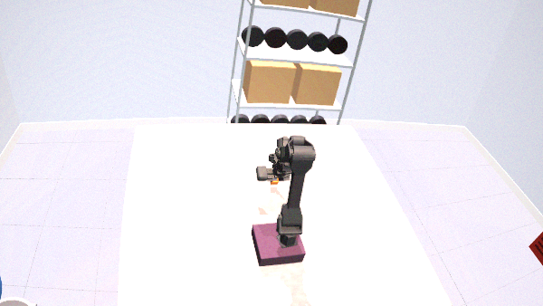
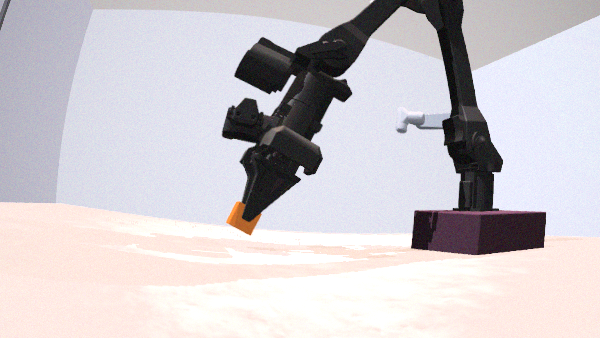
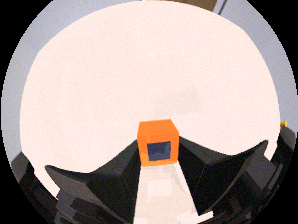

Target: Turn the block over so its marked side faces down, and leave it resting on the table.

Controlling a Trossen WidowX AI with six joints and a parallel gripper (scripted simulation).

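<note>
Nothing here can be read. The block (image 3: 157, 141) between the tool's (image 3: 157, 163) fingers bears only a plain dark square, no letters; the red sign (image 1: 538, 246) far off shows marks too small to read.

The top camera is looking down from high and far toward the white metal shelf (image 1: 290, 59). The exterior camera is sitting low, near the table. The wrist camera is looking along the fingers. All are sharing the small orange block (image 2: 243, 219).
</note>
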